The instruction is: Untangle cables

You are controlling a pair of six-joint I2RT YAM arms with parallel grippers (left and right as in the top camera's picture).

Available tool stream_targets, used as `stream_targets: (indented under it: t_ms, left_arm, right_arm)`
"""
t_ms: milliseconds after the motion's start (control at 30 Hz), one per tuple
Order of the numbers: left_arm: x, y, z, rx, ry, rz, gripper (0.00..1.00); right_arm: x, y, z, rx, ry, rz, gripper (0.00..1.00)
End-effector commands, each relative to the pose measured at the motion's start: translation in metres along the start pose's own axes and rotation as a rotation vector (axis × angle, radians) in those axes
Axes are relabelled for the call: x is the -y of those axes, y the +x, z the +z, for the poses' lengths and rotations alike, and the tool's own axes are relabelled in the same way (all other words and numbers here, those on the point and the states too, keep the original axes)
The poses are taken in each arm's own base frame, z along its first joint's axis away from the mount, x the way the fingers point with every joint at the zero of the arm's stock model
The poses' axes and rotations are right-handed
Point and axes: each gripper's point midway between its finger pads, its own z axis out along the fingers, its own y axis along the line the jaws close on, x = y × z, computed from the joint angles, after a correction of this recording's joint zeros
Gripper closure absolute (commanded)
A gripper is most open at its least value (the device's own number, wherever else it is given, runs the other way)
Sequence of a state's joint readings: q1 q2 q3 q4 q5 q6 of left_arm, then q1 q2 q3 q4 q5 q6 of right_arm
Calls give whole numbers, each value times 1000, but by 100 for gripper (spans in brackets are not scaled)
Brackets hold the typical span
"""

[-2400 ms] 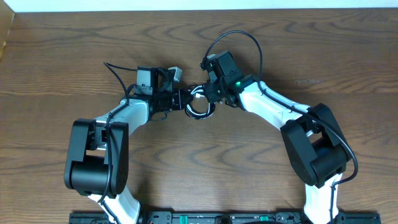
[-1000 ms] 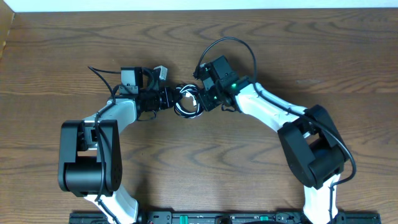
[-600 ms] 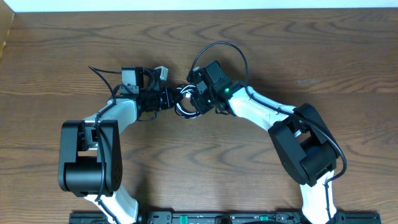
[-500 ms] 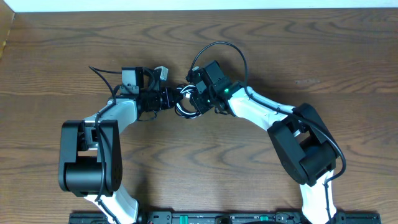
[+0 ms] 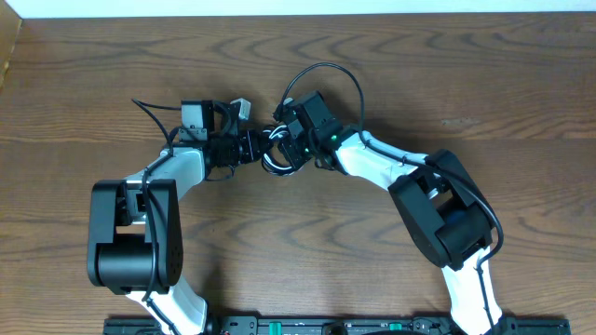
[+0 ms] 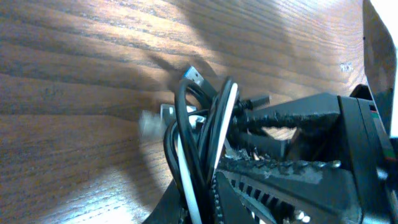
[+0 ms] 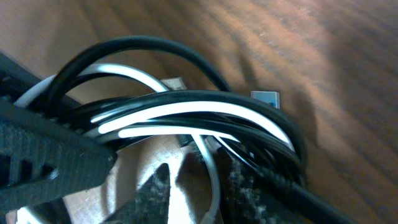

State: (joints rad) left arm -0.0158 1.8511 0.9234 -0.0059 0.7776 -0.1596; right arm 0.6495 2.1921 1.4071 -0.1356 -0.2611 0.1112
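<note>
At mid-table, left gripper (image 5: 255, 147) pinches the cables (image 7: 186, 111); right gripper (image 5: 285, 144) (loops between its fingers) is part open.

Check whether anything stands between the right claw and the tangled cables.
Nothing visible does. The right claw is at the cable bundle, with black and white loops running between its fingers. The left claw is shut on the bundle's other side, not across that approach.

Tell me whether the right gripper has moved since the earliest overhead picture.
Yes. Against the table, the right gripper has shifted left, toward the left gripper and the cables.
</note>
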Motion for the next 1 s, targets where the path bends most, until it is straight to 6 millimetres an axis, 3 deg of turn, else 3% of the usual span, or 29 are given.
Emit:
stream_targets:
  t_ms: [0, 67, 133, 433, 667, 833, 900, 967]
  left_arm:
    - [-2, -10, -5, 28, -43, 1, 92]
    - [-12, -10, -5, 33, -99, -32, 92]
    - [-14, -9, -6, 32, -112, -37, 92]
    - [-14, -9, -6, 32, -112, -41, 92]
    - [-14, -9, -6, 32, -112, -41, 92]
    - [-14, -9, -6, 32, -111, -40, 92]
    - [-14, -9, -6, 32, -111, -40, 92]
    - [-14, -9, -6, 32, -111, -40, 92]
  right_arm:
    - [-25, 36, 11, -125, -182, 143, 78]
    - [-44, 44, 6, -175, -289, 204, 80]
    - [-46, 49, 3, -202, -299, 216, 81]
    - [-38, 22, -22, -187, -285, 198, 83]
    - [-12, 20, -35, -247, -133, 161, 82]
    - [-24, 10, -37, -225, -180, 76, 80]
    - [-27, 2, -40, -209, -187, 52, 83]
    - [-27, -7, -43, -188, -183, 40, 98]
